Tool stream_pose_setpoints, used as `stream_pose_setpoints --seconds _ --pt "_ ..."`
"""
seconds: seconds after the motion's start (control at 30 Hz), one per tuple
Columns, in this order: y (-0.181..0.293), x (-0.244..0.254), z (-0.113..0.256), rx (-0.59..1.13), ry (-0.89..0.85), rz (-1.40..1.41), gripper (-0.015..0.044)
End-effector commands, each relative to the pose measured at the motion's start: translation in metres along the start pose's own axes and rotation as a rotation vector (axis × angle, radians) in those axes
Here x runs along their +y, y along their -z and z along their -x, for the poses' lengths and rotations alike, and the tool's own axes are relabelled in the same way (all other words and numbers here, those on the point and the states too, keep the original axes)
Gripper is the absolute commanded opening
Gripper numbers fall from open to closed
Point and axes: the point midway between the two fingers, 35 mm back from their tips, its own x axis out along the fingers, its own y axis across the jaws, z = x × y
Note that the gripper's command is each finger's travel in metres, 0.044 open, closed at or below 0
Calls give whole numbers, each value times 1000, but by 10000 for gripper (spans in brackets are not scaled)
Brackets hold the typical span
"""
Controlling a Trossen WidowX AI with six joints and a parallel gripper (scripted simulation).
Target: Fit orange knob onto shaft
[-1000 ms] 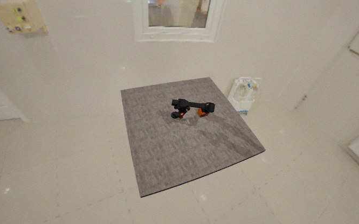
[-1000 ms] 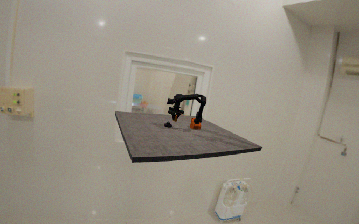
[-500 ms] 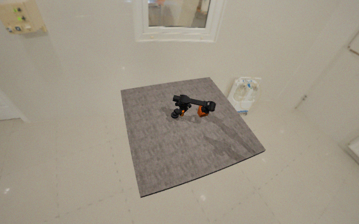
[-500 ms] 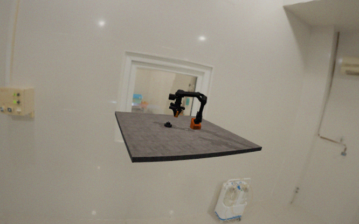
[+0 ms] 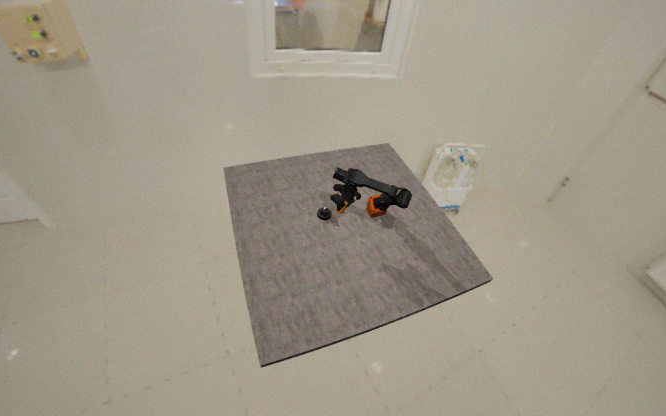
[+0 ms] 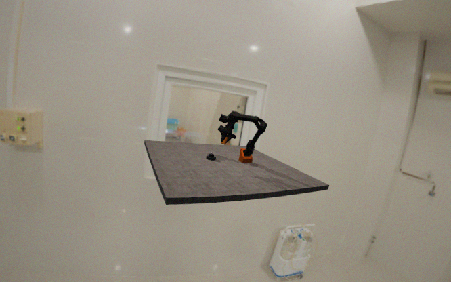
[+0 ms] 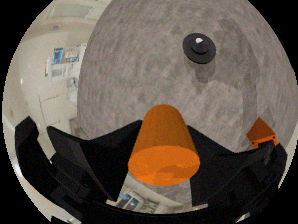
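Observation:
The gripper [image 5: 342, 206] [image 6: 224, 139] [image 7: 165, 137] is shut on the orange knob [image 5: 342, 208] [image 6: 223, 141] [image 7: 164, 162] and holds it in the air, well above the table. The knob tapers, and its wide round end faces the wrist camera; its hole is hidden. The round black pedestal [image 5: 319, 214] [image 6: 210, 158] [image 7: 190, 54] stands on the table, to the left of the gripper in the top and exterior views and above the knob in the wrist view. The silver shaft [image 7: 199, 40] stands up from its middle; its flat side is too small to tell.
The grey table [image 5: 294, 279] [image 6: 199, 182] carries the pedestal and the arm. The arm's orange base [image 5: 375, 206] [image 6: 245, 156] [image 7: 260, 132] stands to the right of the pedestal. The table's edges show in the top and exterior views.

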Motion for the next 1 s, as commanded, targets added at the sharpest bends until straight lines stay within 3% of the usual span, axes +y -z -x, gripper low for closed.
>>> stream_pose_setpoints --seconds 0.0,0.77,0.97 --pt "4 0 9 -3 -86 6 0" --pt "31 0 60 -2 -581 3 0" --pt "32 0 62 -2 -600 4 0"
